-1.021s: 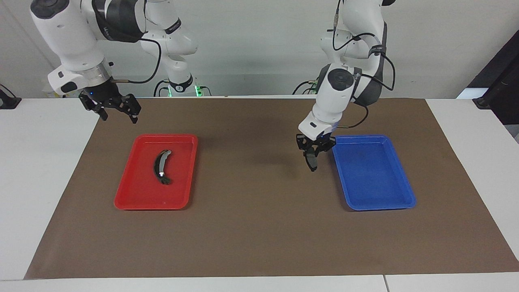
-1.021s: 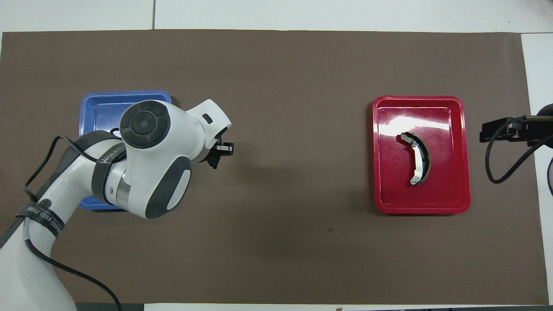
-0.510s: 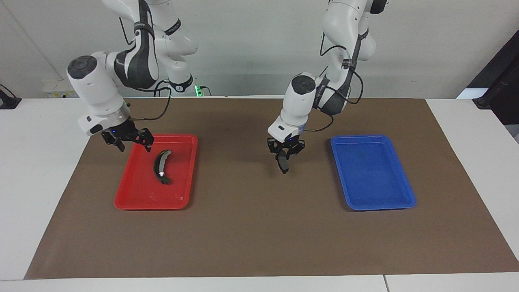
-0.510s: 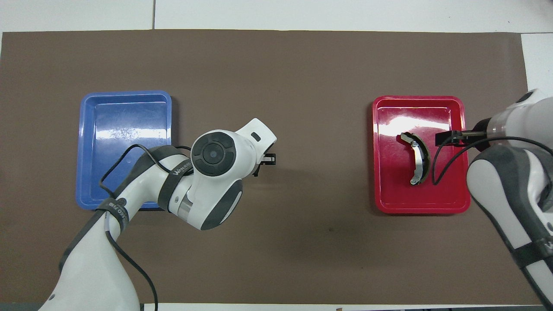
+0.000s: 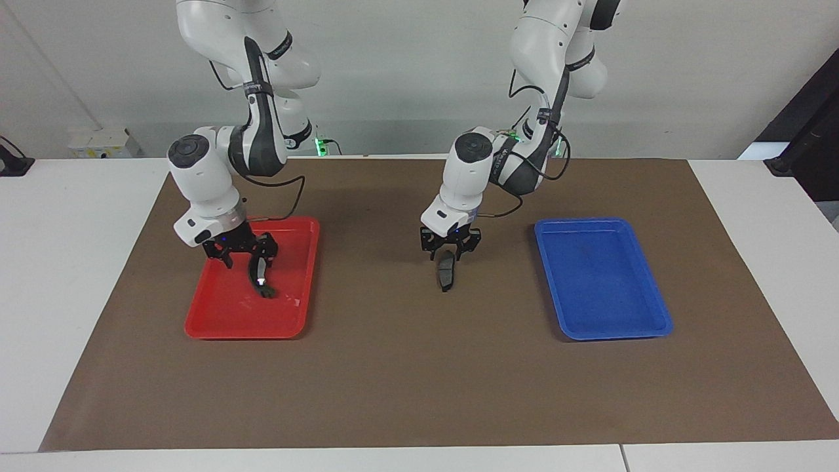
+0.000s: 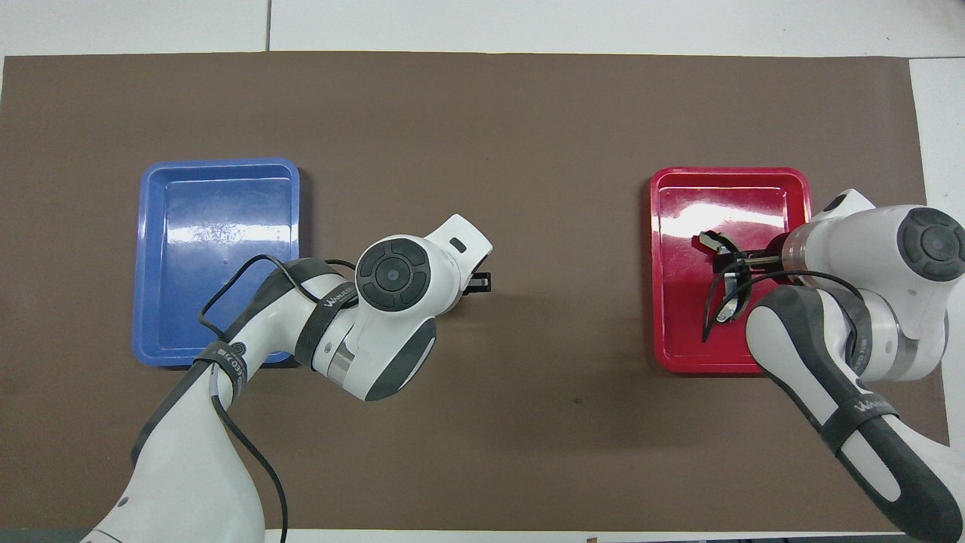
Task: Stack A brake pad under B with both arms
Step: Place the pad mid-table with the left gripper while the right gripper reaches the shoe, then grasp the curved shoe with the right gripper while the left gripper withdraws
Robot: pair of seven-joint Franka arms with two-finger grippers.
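The left tool, letting go of A brake pad, leaves it on edge against the tabletop; released so, it may topple. The right tool stands apart astride B; an off-centre grasp could let it swing.

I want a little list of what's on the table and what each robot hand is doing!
Short dark-grey brake pad: on the brown mat, between the trays
Left gripper: right above that pad, at its upper end
Long curved black brake piece with silver band: lying in the red tray
Right gripper: down in the red tray, at that piece's upper end
Blue tray: nothing in it
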